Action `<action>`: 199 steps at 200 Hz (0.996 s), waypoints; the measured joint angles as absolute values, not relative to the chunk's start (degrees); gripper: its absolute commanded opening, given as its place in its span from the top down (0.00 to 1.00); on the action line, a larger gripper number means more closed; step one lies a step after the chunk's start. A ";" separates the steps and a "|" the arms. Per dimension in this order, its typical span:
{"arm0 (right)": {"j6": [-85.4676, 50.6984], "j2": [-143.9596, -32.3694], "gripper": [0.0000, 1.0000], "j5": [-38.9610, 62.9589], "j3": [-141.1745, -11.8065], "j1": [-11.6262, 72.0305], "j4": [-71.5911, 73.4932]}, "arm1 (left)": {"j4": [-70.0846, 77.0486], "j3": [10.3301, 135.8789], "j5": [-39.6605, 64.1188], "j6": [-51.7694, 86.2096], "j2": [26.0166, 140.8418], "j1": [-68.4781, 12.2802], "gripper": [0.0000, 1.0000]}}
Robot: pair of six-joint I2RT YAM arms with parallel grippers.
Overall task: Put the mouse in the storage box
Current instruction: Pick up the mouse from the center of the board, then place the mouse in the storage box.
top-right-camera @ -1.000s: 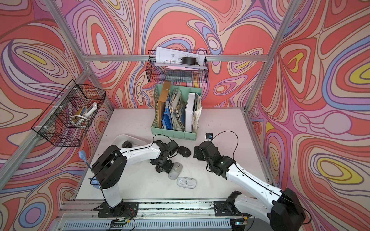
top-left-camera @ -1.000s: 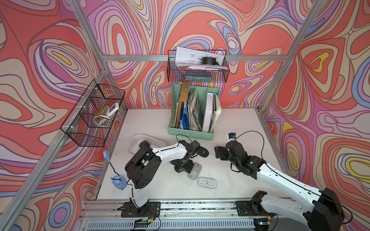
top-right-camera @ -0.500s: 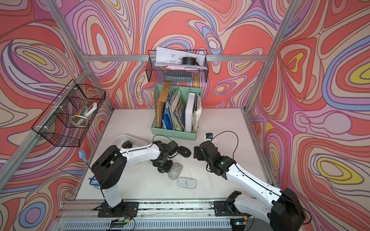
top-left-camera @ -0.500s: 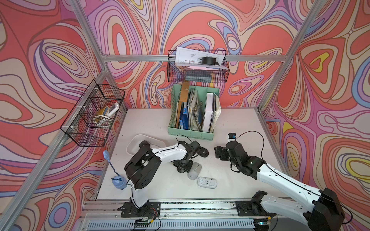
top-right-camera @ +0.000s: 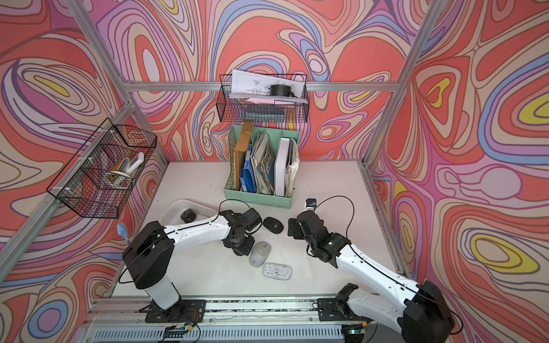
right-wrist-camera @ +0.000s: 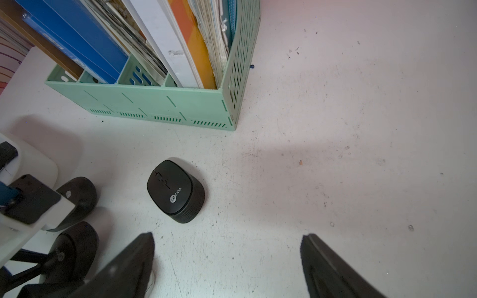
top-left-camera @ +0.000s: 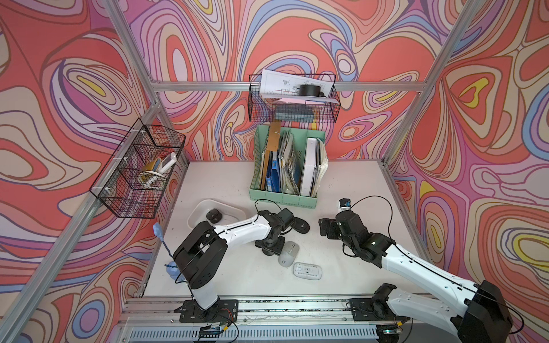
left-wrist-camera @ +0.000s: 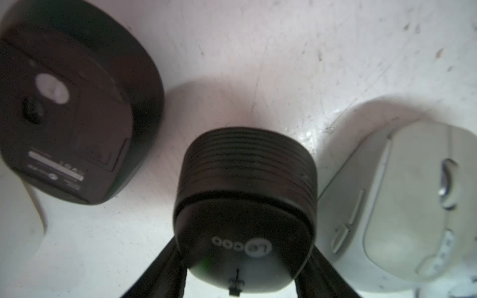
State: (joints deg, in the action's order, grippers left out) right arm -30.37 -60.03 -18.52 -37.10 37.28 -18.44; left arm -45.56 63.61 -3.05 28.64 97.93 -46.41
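The left gripper [left-wrist-camera: 244, 249] has its black fingers [left-wrist-camera: 157, 271] clamped on the sides of a small black mouse [left-wrist-camera: 247, 180]. The mouse is matte and rounded, with a ribbed band around its flank and a white Lecoo logo on top, low at the scuffed white tabletop [left-wrist-camera: 258, 64]. Just beside one finger lies a smooth grey mouse [left-wrist-camera: 413, 206]. Beyond the other finger is an upturned black mouse [left-wrist-camera: 77, 103]. Past that sits the storage box [top-left-camera: 198, 206], shallow white plastic with rounded corners, holding a dark mouse [top-left-camera: 214, 215]. The right gripper [right-wrist-camera: 227, 240] has its fingers [right-wrist-camera: 134, 260] wide apart, with a second Lecoo mouse [right-wrist-camera: 175, 191] ahead of them.
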 measured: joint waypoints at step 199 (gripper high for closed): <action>-30.68 -59.64 0.10 -17.96 -36.40 37.28 -17.15 | -51.72 60.40 -5.13 40.95 76.16 -19.27 0.44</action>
